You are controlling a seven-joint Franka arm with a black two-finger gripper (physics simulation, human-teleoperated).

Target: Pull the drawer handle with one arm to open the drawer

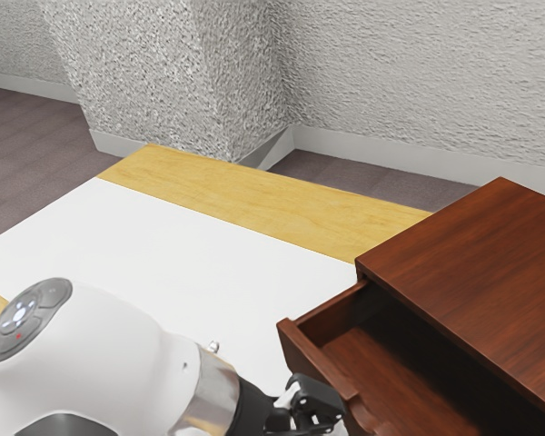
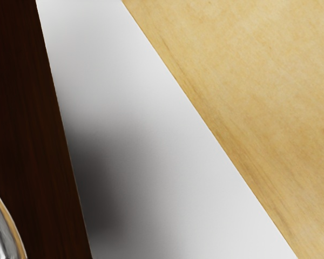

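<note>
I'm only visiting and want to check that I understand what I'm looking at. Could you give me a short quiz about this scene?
1. True or false: the drawer of the dark wooden cabinet is fully shut.
2. The table top is: A all green; B white with a yellow wood strip; C black.
3. Which is nearer the gripper: the drawer's front or the wall?
Key: 1 false, it stands partly open; 2 B; 3 the drawer's front.

Dark wooden drawer (image 1: 381,365), partly open
</note>
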